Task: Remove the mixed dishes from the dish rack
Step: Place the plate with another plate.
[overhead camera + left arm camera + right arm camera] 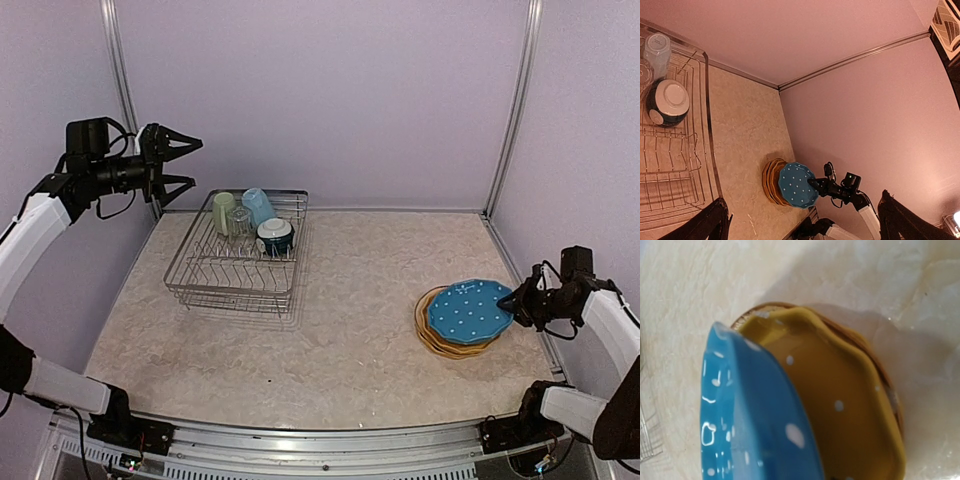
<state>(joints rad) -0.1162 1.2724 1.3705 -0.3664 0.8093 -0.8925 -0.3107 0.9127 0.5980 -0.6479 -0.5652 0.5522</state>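
A: Far left, the left gripper (196,163) hung high beside the back-left post, jaws spread wide with nothing between them.

B: Below it and a little to the right sat the dish rack (230,278), at the back left of the table (350,360). What was in it?

A: Everything was bunched at its far end: light green mug (223,210), clear glass (239,221), light blue mug (257,205), then the teal bowl (275,237).

B: Over on the right, well apart from the rack, the blue dotted plate (468,312) lay tilted on the orange-yellow plate (440,347).

A: And the right gripper (508,300) was pinched nearly closed on the blue dotted plate's right rim.
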